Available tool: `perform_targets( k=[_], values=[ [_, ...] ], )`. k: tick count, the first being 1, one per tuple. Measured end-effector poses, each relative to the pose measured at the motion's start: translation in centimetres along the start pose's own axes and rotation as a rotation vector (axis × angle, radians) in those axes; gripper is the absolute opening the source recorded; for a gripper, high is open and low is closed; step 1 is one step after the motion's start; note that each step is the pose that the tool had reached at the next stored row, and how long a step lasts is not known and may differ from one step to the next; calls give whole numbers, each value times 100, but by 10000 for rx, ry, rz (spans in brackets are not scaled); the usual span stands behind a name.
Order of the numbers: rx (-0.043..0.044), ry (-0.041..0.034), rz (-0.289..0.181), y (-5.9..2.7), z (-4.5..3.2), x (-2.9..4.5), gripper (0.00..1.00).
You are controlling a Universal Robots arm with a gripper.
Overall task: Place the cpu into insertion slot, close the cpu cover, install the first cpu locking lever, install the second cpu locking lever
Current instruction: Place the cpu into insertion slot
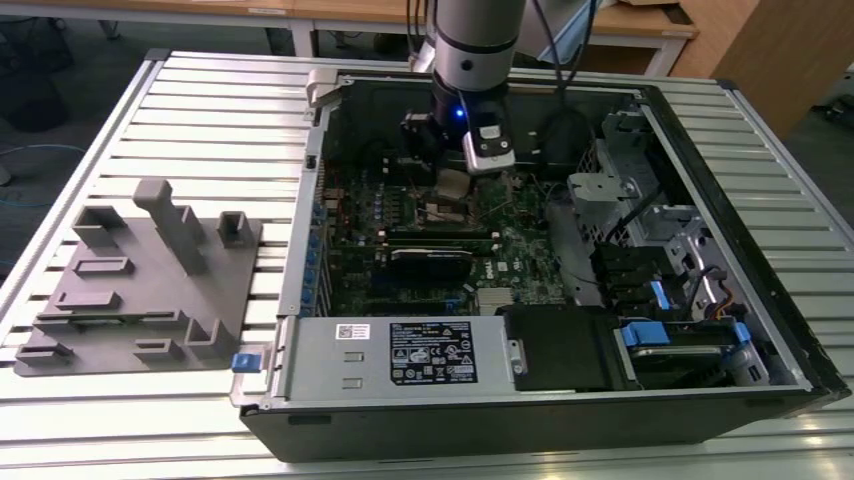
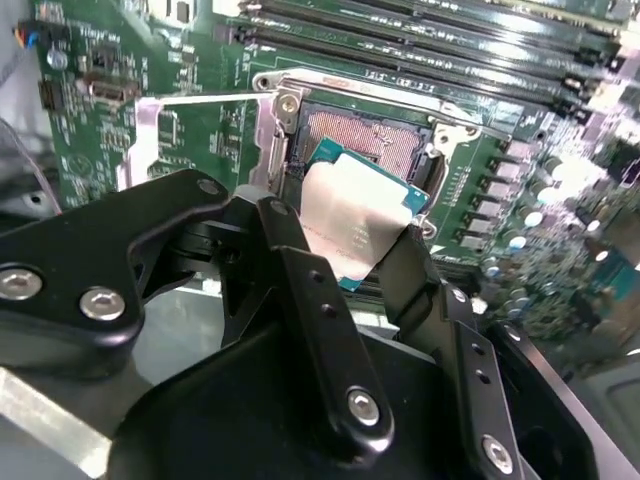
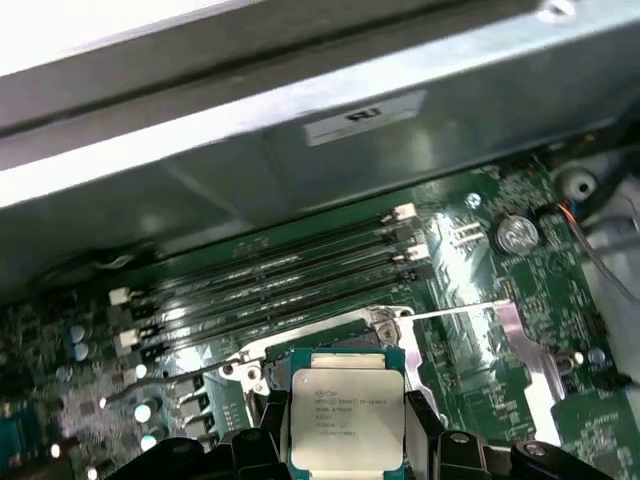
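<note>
claw (image 2: 350, 248) clenched on chip (image 2: 355, 215) by two opposite edges | chip square, metal top up, tilted just above open socket (image 2: 365, 140) (far part of case (image 1: 296, 260)) | cover plate (image 2: 140, 150) lies open beside it | memory slots (image 3: 270, 280) run along one socket edge

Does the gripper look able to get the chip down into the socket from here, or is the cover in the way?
Probably yes. The gripper holds the chip close over the socket, whose contacts lie bare; the cover is swung open to one side, off the path.
</note>
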State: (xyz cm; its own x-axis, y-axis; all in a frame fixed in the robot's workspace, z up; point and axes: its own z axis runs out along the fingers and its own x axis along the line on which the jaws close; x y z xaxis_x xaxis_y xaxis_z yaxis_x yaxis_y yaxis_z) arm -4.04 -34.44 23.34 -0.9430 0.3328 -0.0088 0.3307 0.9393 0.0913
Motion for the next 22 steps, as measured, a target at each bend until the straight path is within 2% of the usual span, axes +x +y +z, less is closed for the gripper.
perform_targets(
  k=[22],
  values=[
    [35,-365,3983,-4,46,0,54]
  ],
)
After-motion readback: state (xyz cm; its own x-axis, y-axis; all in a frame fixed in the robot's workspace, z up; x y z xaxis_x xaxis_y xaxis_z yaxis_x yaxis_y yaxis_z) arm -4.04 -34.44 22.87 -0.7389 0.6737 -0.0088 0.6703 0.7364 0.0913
